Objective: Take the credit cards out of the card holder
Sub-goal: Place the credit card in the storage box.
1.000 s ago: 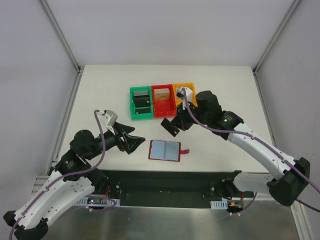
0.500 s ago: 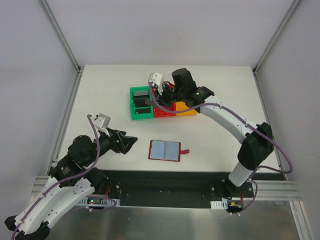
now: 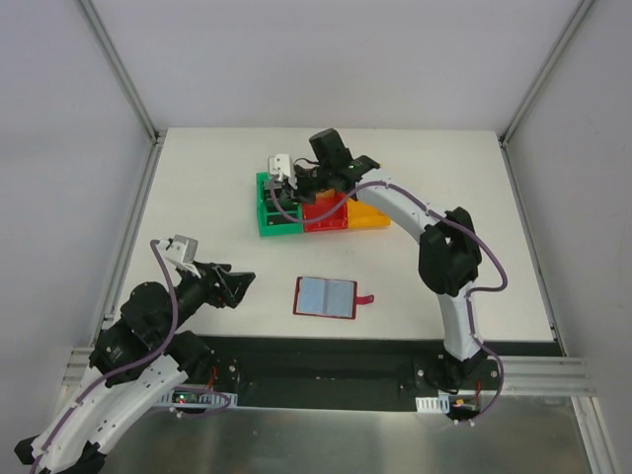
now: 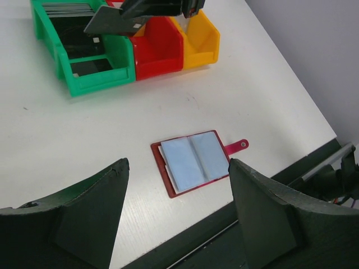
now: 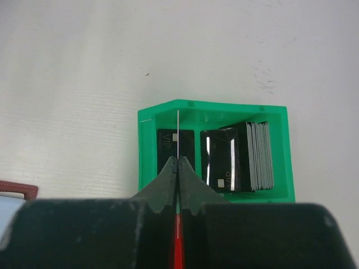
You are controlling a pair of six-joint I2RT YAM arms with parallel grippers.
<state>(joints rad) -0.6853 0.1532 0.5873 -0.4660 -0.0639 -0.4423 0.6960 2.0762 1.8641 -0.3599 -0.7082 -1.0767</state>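
Nearest, the left claw (image 3: 237, 288) hovers low, fingers apart; beyond, the dark red leather-like card holder (image 3: 325, 296) lies open on the white worktop (image 3: 197, 197), pale blue pages inside; farther, the outstretched right claw (image 5: 178, 161) clamps a thin card (image 4: 109, 22) above the green bin (image 5: 147, 147).

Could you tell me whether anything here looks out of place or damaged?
Nothing stands out: the card holder lies open and flat, and the right end effector pinches one card over the green bin.

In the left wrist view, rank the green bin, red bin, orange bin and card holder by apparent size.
1. green bin
2. card holder, boosted by being nearer the camera
3. red bin and orange bin: alike, so tied
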